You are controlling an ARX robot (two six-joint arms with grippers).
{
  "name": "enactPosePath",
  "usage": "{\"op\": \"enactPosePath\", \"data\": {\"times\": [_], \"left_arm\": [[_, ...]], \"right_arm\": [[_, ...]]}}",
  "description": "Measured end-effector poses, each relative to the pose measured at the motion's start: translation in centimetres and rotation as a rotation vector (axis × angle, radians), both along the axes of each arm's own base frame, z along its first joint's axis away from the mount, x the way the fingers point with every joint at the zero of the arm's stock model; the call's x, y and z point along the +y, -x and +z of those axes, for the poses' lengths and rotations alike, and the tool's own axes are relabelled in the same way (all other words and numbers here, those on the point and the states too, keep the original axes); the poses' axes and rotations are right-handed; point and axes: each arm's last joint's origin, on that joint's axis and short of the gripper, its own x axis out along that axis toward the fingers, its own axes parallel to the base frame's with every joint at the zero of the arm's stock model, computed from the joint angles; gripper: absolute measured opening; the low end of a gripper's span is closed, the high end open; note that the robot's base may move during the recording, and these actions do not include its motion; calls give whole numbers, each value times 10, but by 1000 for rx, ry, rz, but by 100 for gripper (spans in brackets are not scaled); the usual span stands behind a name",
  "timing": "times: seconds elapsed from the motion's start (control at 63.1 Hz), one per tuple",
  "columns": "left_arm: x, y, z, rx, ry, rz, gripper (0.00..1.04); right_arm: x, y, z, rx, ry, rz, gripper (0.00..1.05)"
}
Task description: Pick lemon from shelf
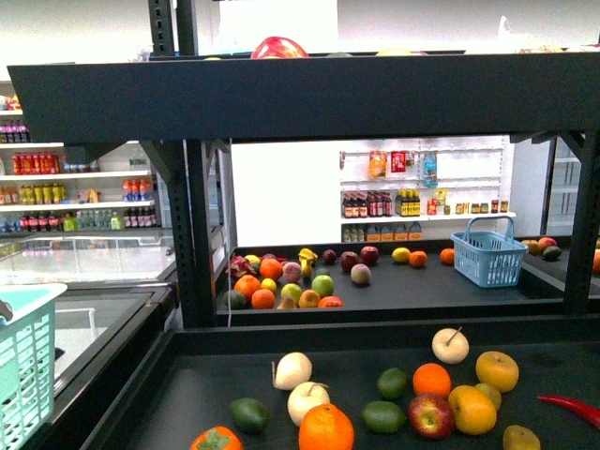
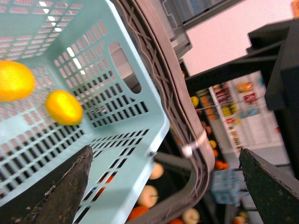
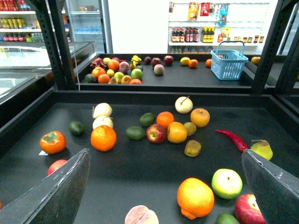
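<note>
In the left wrist view a bright yellow oval lemon (image 2: 64, 107) lies on the floor of a teal basket (image 2: 126, 135), beside a larger yellow fruit (image 2: 14, 80). My left gripper (image 2: 164, 151) hangs open over the basket's rim, with nothing between its fingers (image 2: 60, 196). The shelf (image 1: 187, 398) is a black tiered rack with fruit on its trays. My right gripper (image 3: 164, 154) stands open above the near tray (image 3: 140, 172), over an orange-yellow fruit (image 3: 195, 198) and a green apple (image 3: 226, 183). Neither arm shows in the front view.
The teal basket (image 1: 23, 375) sits at the left of the shelf. Oranges, apples, limes, pale pears and a red chilli (image 3: 231, 138) are scattered on the near tray. A blue basket (image 1: 487, 251) and more fruit stand on the far tray. Black uprights (image 1: 197, 234) frame the shelf.
</note>
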Motion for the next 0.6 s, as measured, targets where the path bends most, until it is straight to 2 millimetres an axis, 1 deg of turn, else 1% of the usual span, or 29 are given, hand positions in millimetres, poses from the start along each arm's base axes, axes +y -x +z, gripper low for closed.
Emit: {"op": "enactPosePath", "data": {"times": [0.016,0.079,0.095,0.143,0.174,0.222,0.254,0.285,0.301,0.333,0.349,0.46,0.491,0.507,0.539,0.555,0.602], "left_arm": [[-3,3,2,8,-20,-2,97],[-25,28,18,48,-168,-51,97],[-28,31,20,50,-186,-54,97],[-44,50,33,47,-306,-82,96],[-57,63,40,-37,-445,-157,90],[-80,86,43,-120,-665,-184,80],[-96,102,38,-130,-768,-202,73],[-114,121,26,-115,-848,-217,64],[-121,128,21,-108,-871,-220,60],[-135,146,7,-105,-920,-246,49],[-138,152,3,-111,-927,-258,46],[-140,182,-22,-111,-967,-256,23],[-141,188,-29,-130,-974,-248,15],[-141,189,-31,-135,-975,-246,14],[-141,192,-38,-148,-980,-241,5],[-141,192,-41,-149,-979,-241,2],[-141,192,-50,-142,-983,-245,3]], "right_arm": [[0,0,0,0,0,0,97],[0,0,0,0,0,0,97],[0,0,0,0,0,0,97],[0,0,0,0,0,0,97],[0,0,0,0,0,0,97],[0,0,0,0,0,0,97],[0,0,0,0,0,1,97],[0,0,0,0,0,0,97],[0,0,0,0,0,0,97],[0,0,0,0,0,0,97],[0,0,0,0,0,0,97],[0,0,0,0,0,0,97],[0,0,0,0,0,0,97],[0,0,0,0,0,0,97],[0,0,0,0,0,0,97],[0,0,0,0,0,0,97],[0,0,0,0,0,0,97]]}}
